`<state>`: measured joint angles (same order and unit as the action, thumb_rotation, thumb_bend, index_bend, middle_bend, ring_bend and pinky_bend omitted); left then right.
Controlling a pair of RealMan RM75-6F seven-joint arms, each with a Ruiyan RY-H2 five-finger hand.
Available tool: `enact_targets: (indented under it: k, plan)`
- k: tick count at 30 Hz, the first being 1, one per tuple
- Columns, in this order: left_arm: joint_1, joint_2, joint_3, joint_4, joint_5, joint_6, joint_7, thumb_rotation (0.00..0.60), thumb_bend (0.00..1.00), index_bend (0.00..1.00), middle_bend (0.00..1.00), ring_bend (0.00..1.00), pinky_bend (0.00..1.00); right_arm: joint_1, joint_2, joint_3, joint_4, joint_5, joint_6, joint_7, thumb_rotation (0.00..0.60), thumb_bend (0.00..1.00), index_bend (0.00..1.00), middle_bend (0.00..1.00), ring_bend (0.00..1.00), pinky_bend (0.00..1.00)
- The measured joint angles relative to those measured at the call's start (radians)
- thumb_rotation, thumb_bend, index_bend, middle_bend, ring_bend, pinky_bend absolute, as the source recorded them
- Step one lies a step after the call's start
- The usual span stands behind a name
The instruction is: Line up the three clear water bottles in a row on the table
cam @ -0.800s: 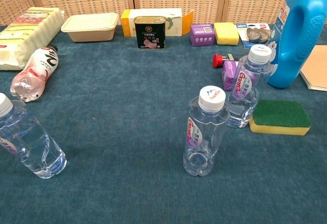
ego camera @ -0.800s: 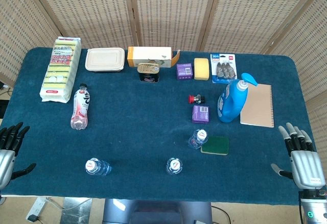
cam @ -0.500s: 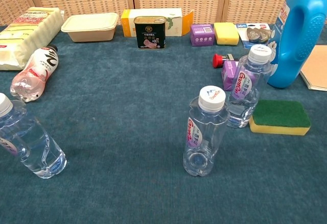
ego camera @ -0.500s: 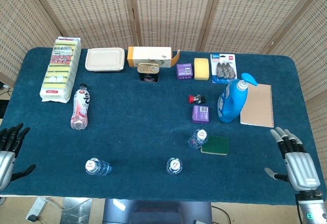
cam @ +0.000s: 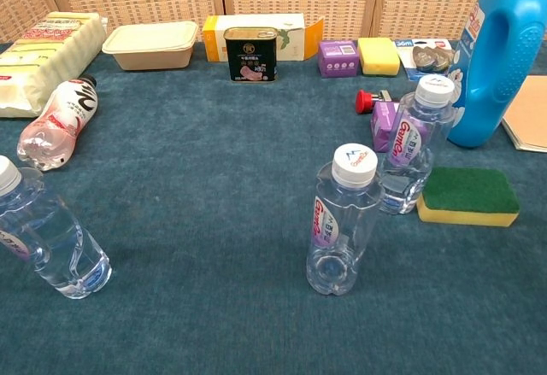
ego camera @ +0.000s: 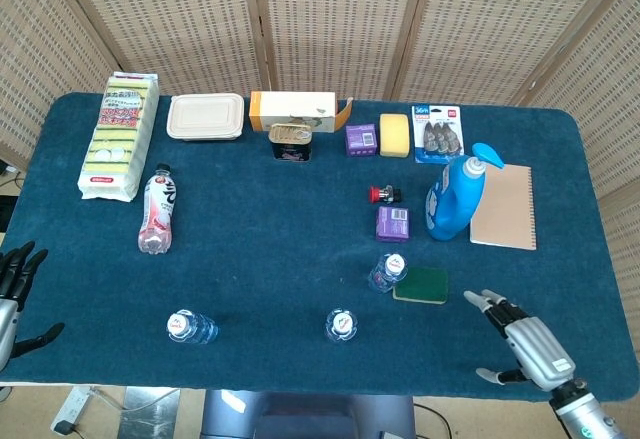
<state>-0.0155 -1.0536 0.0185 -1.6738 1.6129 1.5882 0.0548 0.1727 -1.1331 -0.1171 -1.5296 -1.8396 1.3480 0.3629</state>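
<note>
Three clear water bottles stand upright on the blue table. One bottle (ego camera: 189,327) (cam: 47,240) is at the front left, a second bottle (ego camera: 341,326) (cam: 343,221) at the front middle, and the third bottle (ego camera: 386,272) (cam: 414,145) further back, touching a green sponge (ego camera: 421,285) (cam: 469,196). My right hand (ego camera: 527,347) hovers open over the table's front right corner, well right of the bottles. My left hand (ego camera: 12,294) is open at the table's left edge, holding nothing. Neither hand shows in the chest view.
A pink bottle (ego camera: 157,211) lies at the left. A blue detergent bottle (ego camera: 455,195), a notebook (ego camera: 504,206), a purple box (ego camera: 393,223) and a red-capped item (ego camera: 383,194) stand behind the third bottle. Sponge pack (ego camera: 119,135), lunchbox (ego camera: 205,117), carton (ego camera: 293,111) and can (ego camera: 290,142) line the back.
My right hand has swung inward and toward the table's front, from over the right edge to over the front right corner. The left hand has barely moved. The bottles have not moved.
</note>
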Motion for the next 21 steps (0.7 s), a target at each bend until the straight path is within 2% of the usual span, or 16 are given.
enact_targets:
  k: [5,13,21]
  plan:
    - [0.001,0.002,-0.004,0.002,-0.006,0.001,-0.011,0.6,0.04,0.0,0.0,0.0,0.02,0.042,-0.06,-0.004,0.019,-0.031,-0.018,-0.008,0.6,0.0,0.06,0.18,0.13,0.24]
    - [-0.001,0.005,-0.012,0.003,-0.023,-0.009,-0.023,0.6,0.04,0.0,0.0,0.0,0.02,0.09,-0.082,-0.015,-0.006,-0.071,-0.029,-0.013,0.6,0.0,0.06,0.18,0.14,0.27]
    - [0.001,0.007,-0.013,0.004,-0.021,-0.005,-0.035,0.6,0.04,0.0,0.0,0.0,0.02,0.15,-0.134,0.0,-0.051,-0.038,-0.131,-0.076,0.6,0.0,0.06,0.18,0.15,0.29]
